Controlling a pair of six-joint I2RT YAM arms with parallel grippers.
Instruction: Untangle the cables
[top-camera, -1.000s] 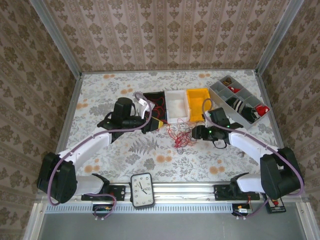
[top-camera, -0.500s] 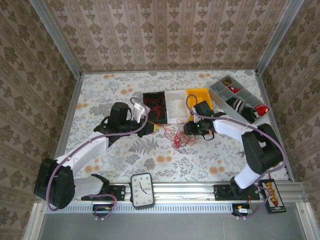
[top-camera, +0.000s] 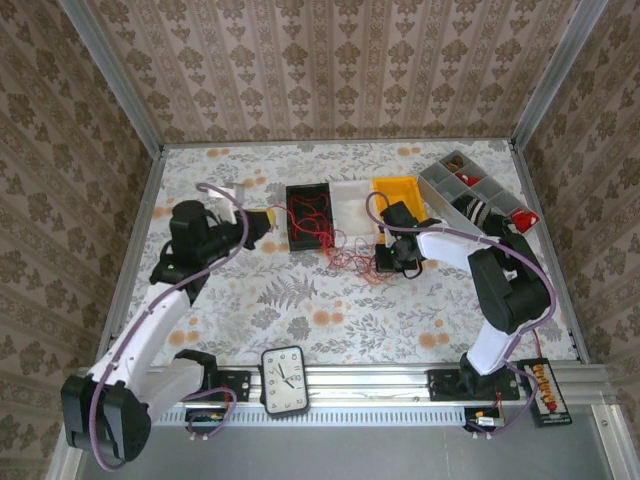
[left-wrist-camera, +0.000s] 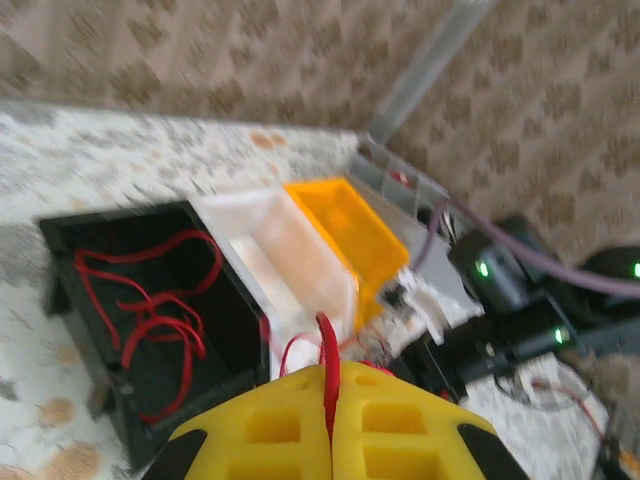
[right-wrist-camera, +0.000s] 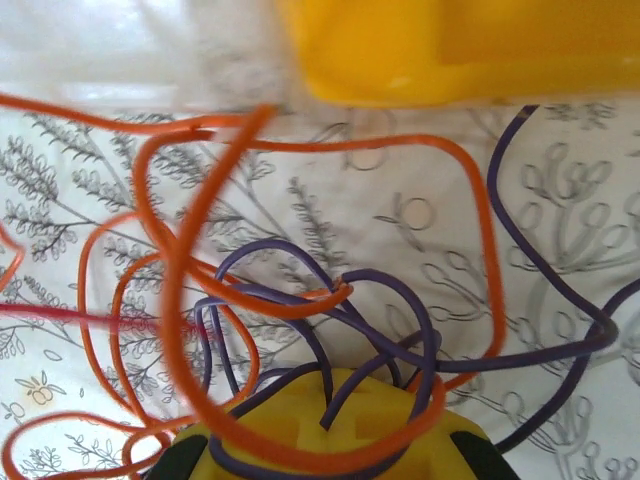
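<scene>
On the floral-patterned bench (top-camera: 250, 300), the biggest change is in the white left arm (top-camera: 150, 310): a second ago it reached in to the front of the black rectangular plastic bin (top-camera: 308, 215). Now it has swung back, and its hand sits left of that bin. The white right arm (top-camera: 470, 255) has folded inward, so its hand is at the right edge of the pile, in front of the yellow plastic bin (top-camera: 397, 192).

The tangle of thin red, orange and purple cables (top-camera: 352, 257) has slid nearer the bins. It now lies just in front of the white plastic bin (top-camera: 352, 200), with some red loops lying inside the black bin.

The left hand (left-wrist-camera: 330, 420) is fully closed, with a single red strand (left-wrist-camera: 326, 350) pinched between its yellow fingers. The right hand (right-wrist-camera: 325, 400), half open a second ago, has clamped down on purple loops (right-wrist-camera: 400, 310), with orange loops (right-wrist-camera: 190, 300) draped across its tips.

As I judge it, both ends are now gripped and the pull-apart has begun. The bundle is still knotted, so the separating is only starting.
</scene>
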